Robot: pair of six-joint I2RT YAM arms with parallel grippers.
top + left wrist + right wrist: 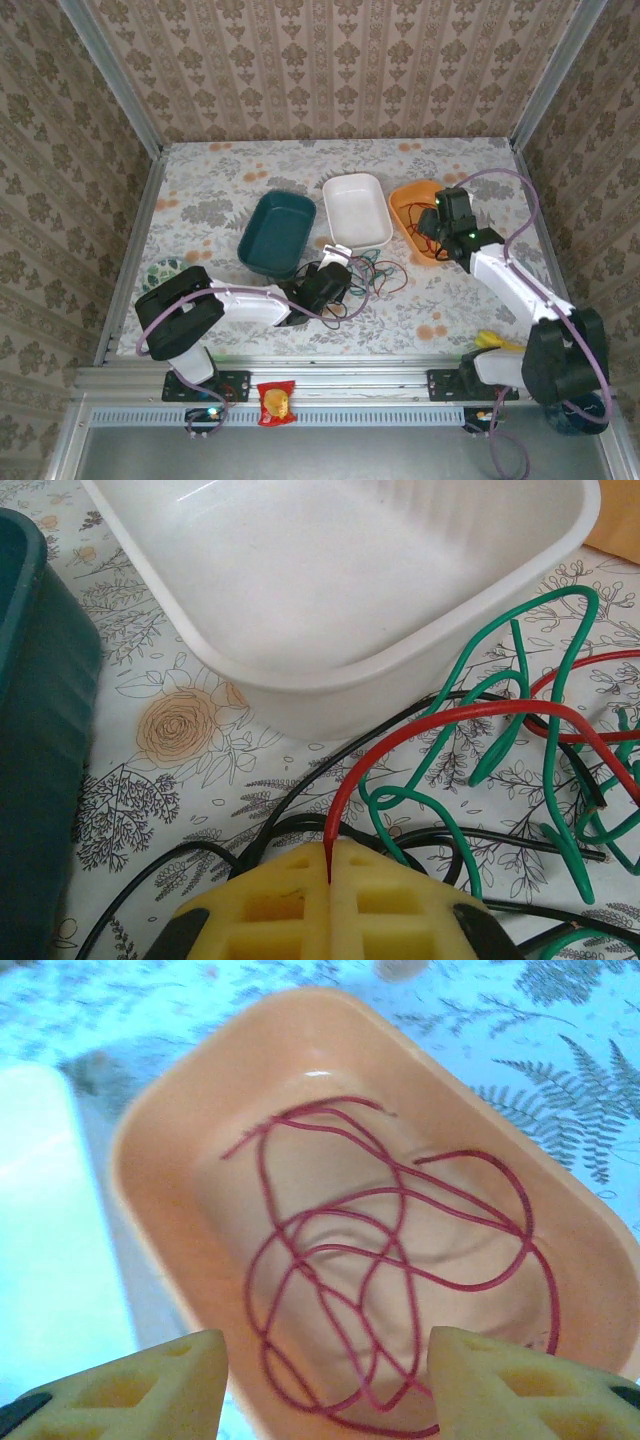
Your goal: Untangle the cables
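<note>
Pinching red cable (450, 712), left claw (330, 858); right claw (327, 1345) spread over orange bin (330, 1015).

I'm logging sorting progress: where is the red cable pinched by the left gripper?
In the left wrist view the red cable rises from the shut left gripper and arches right across the green cables, beside the white tray.

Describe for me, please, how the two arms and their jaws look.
Both the left arm and right arm have white links between bulky black joints, each trailed by a lilac hose. The jaws are yellow wedges with square waffle recesses and black mounts.
</note>
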